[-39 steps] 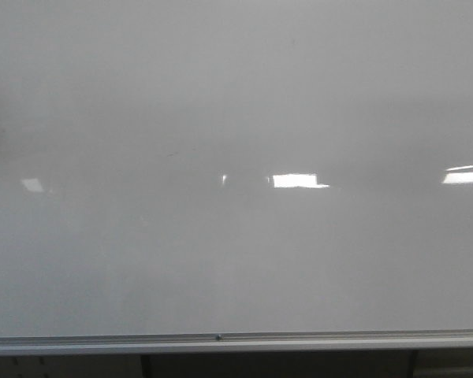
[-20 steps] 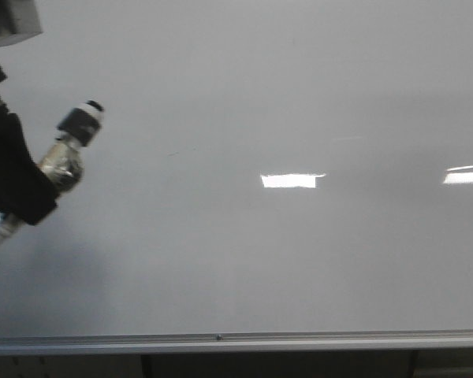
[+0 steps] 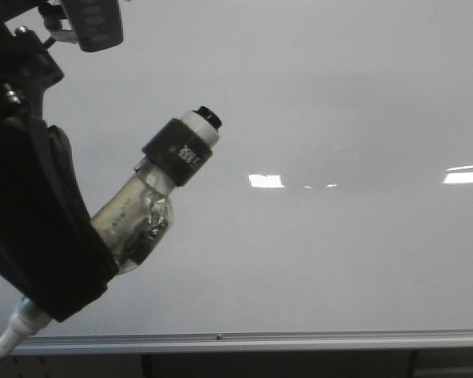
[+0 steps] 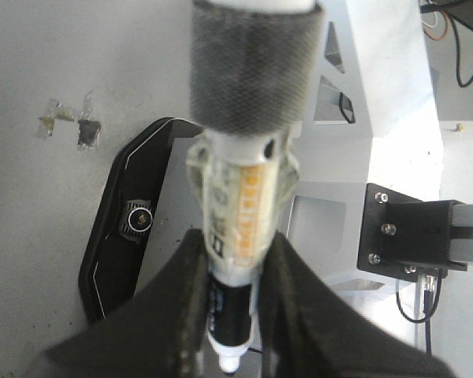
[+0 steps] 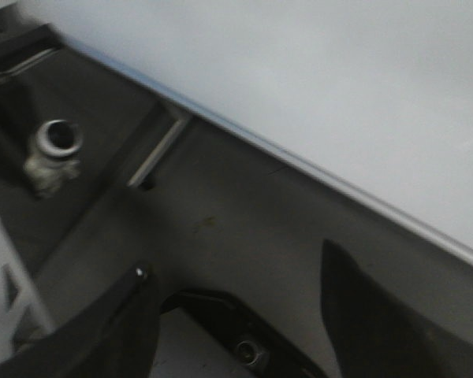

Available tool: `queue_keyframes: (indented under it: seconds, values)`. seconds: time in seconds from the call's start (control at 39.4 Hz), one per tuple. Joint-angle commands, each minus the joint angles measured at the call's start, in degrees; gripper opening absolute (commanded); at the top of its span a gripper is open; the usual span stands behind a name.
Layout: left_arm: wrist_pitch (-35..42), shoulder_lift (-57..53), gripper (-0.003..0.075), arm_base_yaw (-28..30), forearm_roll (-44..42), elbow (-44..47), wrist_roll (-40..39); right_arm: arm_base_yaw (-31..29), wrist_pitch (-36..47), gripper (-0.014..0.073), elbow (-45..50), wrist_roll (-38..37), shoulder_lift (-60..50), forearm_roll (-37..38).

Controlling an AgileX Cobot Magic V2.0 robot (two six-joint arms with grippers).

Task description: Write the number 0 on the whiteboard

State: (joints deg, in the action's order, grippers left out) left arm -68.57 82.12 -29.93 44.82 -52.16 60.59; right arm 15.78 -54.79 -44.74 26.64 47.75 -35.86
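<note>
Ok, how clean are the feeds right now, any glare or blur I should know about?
Front view: bright glare patches on the whiteboard, one mid-board and one at the right edge; the marker in the left end effector is fairly sharp. Left wrist view: the marker's near end is soft, the background overexposed. Right wrist view: dim and soft throughout, the right end effector only dark shapes.

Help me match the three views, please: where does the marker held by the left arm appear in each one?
Front view: marker at left, angled up-right, its tip at the whiteboard.
Left wrist view: centre, clamped by the left gripper.
Right wrist view: not in it.
Shared landmark: the whiteboard's aluminium frame edge, also in the right wrist view.
</note>
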Motion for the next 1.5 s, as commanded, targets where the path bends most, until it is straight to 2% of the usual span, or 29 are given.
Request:
queue_keyframes:
  seconds: [0.0,0.13,0.2,0.28,0.41,0.63,0.99,1.04,1.14,1.39,1.45,1.47]
  values:
    - [-3.92,-2.03,-0.0019,-0.57,3.86,-1.76,1.12,0.28,-6.31,0.0477,-5.13,10.36,5.38,-12.04]
    - [-3.92,-2.03,-0.0019,-0.57,3.86,-1.76,1.12,0.28,-13.92,0.0505,-8.62,16.47,12.19,-21.31]
    - [-3.92,-2.03,-0.0019,-0.57,3.86,-1.76,1.12,0.28,-16.48,0.0540,-10.56,18.55,16.30,-23.95]
    - [-3.92,-2.03,-0.0019,-0.57,3.86,-1.76,1.12,0.28,-18.28,0.0567,-13.20,19.41,20.50,-24.21]
    - [-3.92,-2.03,-0.0019,-0.57,3.86,-1.76,1.12,1.36,-19.28,0.0561,-17.10,19.57,26.86,-24.21]
    - [-3.92,-2.03,-0.0019,-0.57,3.75,-1.76,1.16,7.11,-21.66,0.0561,-22.16,19.97,36.53,-24.14]
    - [-3.92,-2.03,-0.0019,-0.57,3.67,-1.76,1.29,14.27,-21.38,0.0548,-22.29,19.97,41.40,-24.14]
    - [-3.92,-2.03,-0.0019,-0.57,3.67,-1.76,1.29,15.00,-20.65,0.0517,-22.29,19.97,41.62,-24.14]
    - [-3.92,-2.03,-0.0019,-0.57,3.67,-1.76,1.29,15.44,-20.15,0.0397,-22.29,19.97,41.69,-24.14]
    - [-3.92,-2.03,-0.0019,-0.57,3.67,-1.76,2.36,15.44,-20.57,-0.0025,-22.29,19.97,41.69,-24.14]
    - [-3.92,-2.03,-0.0019,-0.57,3.67,-1.76,2.36,15.44,-20.77,-0.0071,-22.29,19.97,41.69,-24.14]
    - [-3.92,-2.03,-0.0019,-0.57,3.67,-1.76,2.36,15.44,-20.90,-0.0069,-22.29,19.97,41.69,-24.14]
